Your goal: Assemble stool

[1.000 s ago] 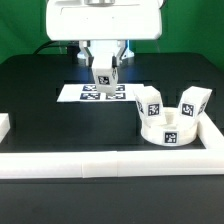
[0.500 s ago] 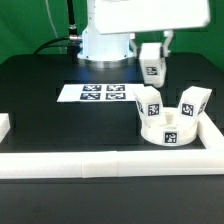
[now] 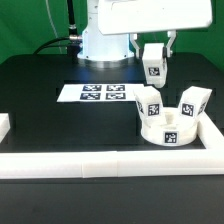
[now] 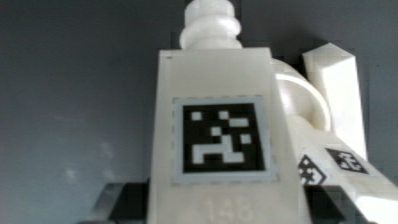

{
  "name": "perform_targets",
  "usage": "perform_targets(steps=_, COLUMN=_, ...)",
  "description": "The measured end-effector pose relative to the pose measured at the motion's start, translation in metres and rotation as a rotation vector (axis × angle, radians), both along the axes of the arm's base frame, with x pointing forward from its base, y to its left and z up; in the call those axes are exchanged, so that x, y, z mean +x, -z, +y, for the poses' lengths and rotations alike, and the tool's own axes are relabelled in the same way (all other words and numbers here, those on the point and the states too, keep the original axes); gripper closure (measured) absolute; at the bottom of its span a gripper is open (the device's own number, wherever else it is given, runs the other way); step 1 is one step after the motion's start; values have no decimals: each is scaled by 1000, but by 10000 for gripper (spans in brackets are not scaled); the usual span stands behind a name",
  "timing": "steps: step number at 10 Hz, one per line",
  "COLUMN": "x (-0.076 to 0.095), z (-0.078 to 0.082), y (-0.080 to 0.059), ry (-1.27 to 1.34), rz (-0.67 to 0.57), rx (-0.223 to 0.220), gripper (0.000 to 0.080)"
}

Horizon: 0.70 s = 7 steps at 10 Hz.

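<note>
Gripper clamps a tagged leg, hanging above the seat.

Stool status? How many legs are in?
Done: two legs stand up out of the round seat, which sits in the corner of the white rails. In hand: the tool is shut on the third leg, held in the air above the seat. Left: bring that leg down into a free socket; whether the seated legs are fully tight can't be told.
</note>
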<state>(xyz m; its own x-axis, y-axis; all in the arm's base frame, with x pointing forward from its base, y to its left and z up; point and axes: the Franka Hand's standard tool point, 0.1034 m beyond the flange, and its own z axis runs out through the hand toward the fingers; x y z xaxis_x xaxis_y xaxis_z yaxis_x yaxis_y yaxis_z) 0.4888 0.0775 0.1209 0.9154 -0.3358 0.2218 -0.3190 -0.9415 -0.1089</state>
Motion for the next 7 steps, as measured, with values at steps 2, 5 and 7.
perform_targets(steps=2, x=15, z=11, y=2, ry=-97, rz=-25, rx=-27, gripper=462)
perform_targets(steps=5, x=13, z=9, y=4, ry=-85, rz=-34, rx=-26, gripper=462)
perform_targets(steps=7, x=17, z=14, y=3, ry=-80, rz=-105, rx=-36, gripper=462)
